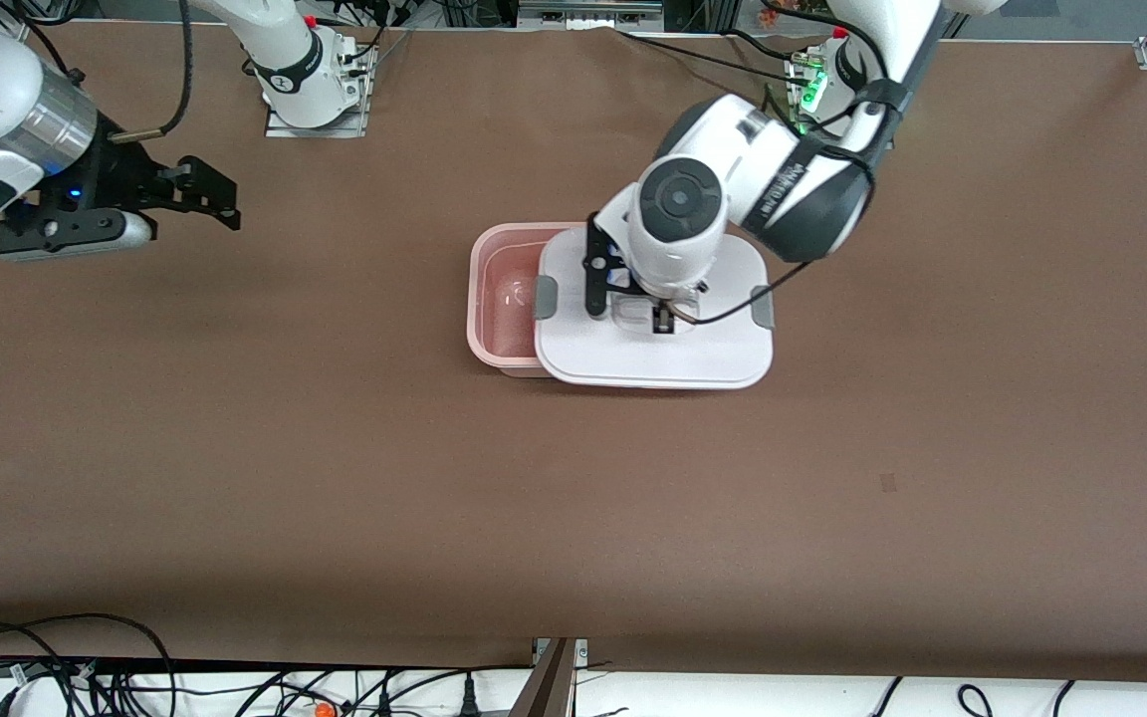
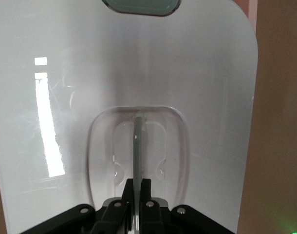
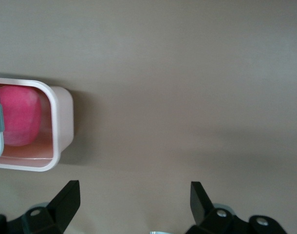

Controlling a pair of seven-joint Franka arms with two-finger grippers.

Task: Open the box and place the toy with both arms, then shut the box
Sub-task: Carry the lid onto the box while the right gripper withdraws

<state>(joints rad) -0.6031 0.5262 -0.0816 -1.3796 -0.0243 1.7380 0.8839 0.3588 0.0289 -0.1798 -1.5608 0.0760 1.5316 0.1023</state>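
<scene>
The pale pink box [image 1: 479,299] stands mid-table. Its white lid [image 1: 653,358] with grey side clips lies over most of it, shifted toward the left arm's end, so a strip of the box is uncovered. My left gripper [image 1: 633,314] is shut on the lid's recessed central handle [image 2: 137,146]; in the left wrist view the gripper [image 2: 137,183] pinches that thin handle and the lid [image 2: 187,73] fills the view. The hot-pink toy [image 3: 19,114] lies inside the box [image 3: 61,122], partly under the lid. My right gripper [image 1: 220,199] [image 3: 134,190] is open and empty over bare table toward the right arm's end.
The brown table [image 1: 573,518] stretches wide around the box. The arm base plates [image 1: 315,110] stand at the edge farthest from the camera. Cables [image 1: 135,677] lie along the nearest edge. A small dark mark [image 1: 889,483] is on the table.
</scene>
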